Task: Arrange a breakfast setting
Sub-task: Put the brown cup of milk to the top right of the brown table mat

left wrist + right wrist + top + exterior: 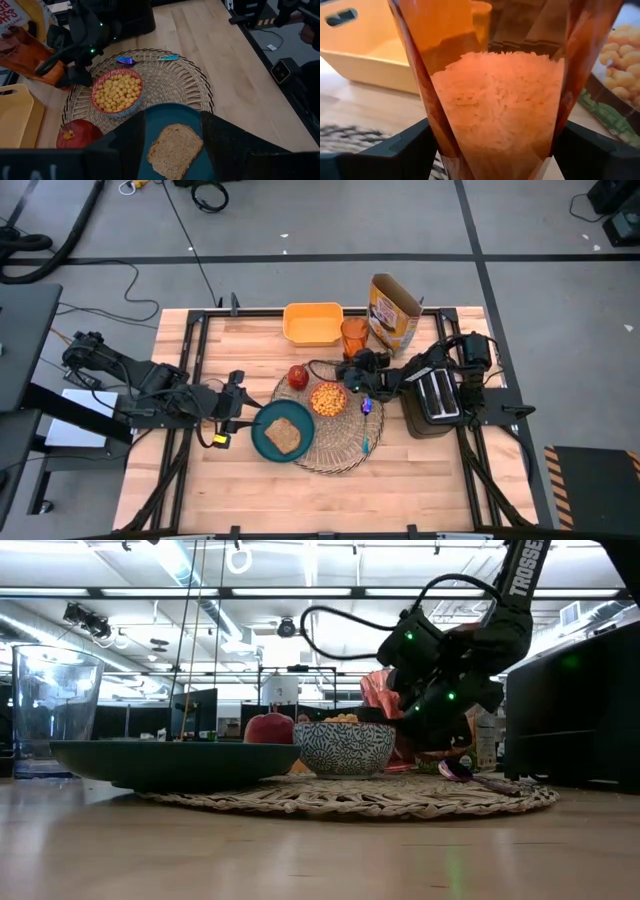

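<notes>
High view: the round straw placemat lies at the table's centre and carries most of the setting. The teal plate sits on the mat's left edge with the toast slice flat on it. The pink bowl, filled with yellow cereal balls, sits toward the far side of the mat. The red apple rests at the mat's far-left rim. The small blue utensil lies on the mat's right side, beside the bowl.

The right gripper has its fingers closed against both sides of the orange cup. The cup is held tilted just beyond the mat's far edge, in front of the yellow tub and beside the cereal box. The cup is not yet on the mat, so this grip probably serves to carry it there. The pale filling, seen through the cup wall, is still inside.

The left gripper has its fingers part open above the plate's left edge, clamping nothing. This stance suggests a release or a small position correction.

The black toaster stands right of the mat.
</notes>
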